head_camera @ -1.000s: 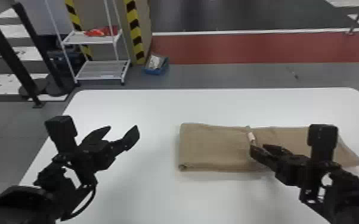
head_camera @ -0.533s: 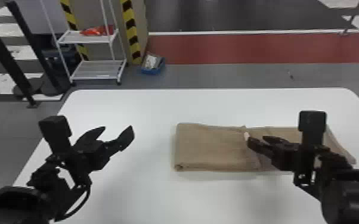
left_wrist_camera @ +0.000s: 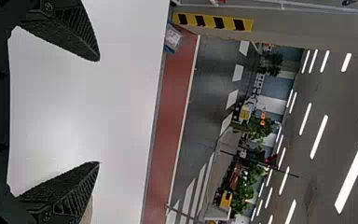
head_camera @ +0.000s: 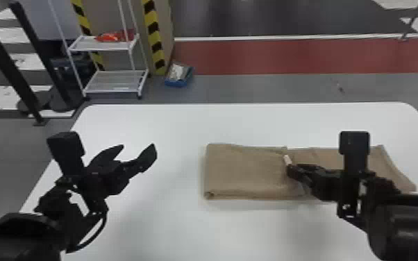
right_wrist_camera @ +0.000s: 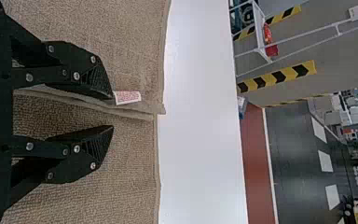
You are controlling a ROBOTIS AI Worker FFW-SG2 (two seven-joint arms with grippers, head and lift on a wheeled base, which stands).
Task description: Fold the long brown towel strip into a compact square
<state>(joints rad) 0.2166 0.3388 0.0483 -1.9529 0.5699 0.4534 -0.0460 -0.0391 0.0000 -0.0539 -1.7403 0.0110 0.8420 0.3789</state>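
Right gripper (head_camera: pixel 294 168) shifted toward frame left, jaws slightly apart at part-folded brown towel (head_camera: pixel 246 171), centre-right on surface (head_camera: pixel 170 229). Left gripper (head_camera: pixel 138 146) mid-left, jaws wide apart. Blue bin (head_camera: pixel 176 83), upper centre-left, holds whitish stuff.

We see two black arms, the left arm (head_camera: pixel 14 236) and the right arm (head_camera: pixel 406 225), with smooth, rounded casings. A thin black cable (head_camera: pixel 97 232) curves below the left wrist. Both black grippers, the left gripper (head_camera: pixel 138 148) and the right gripper (head_camera: pixel 295 169), have tapered, ribbed fingers; on the right one's we notice round silvery screws (right_wrist_camera: pixel 76 75).
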